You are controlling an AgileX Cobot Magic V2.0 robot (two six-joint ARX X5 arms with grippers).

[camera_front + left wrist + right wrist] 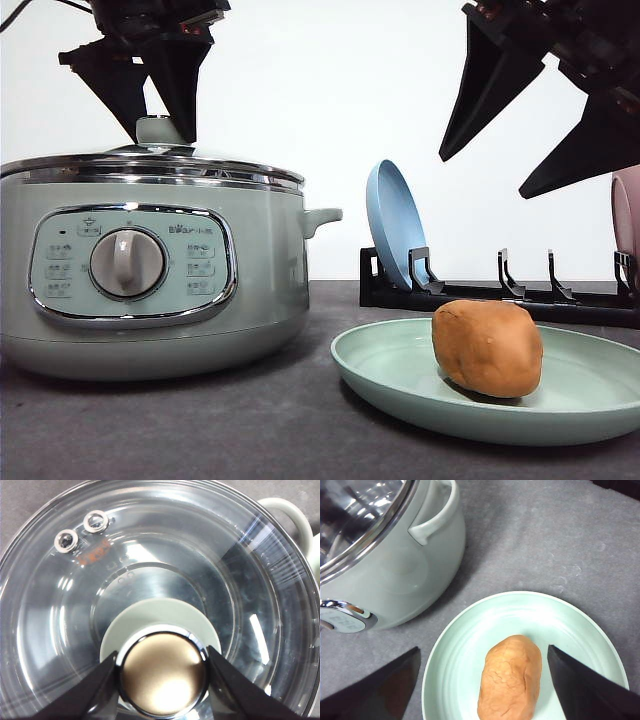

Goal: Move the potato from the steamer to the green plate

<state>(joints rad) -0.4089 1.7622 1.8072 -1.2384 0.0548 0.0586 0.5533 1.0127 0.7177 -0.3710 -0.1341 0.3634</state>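
Note:
The potato lies on the green plate at the front right. To the left stands the steamer with its glass lid on. My left gripper is above the lid, its fingers pressed against both sides of the lid knob. My right gripper hangs open well above the potato and holds nothing.
A black dish rack behind the green plate holds an upright blue plate and, at the right edge, a pink plate. The steamer's side handle sticks out toward the rack.

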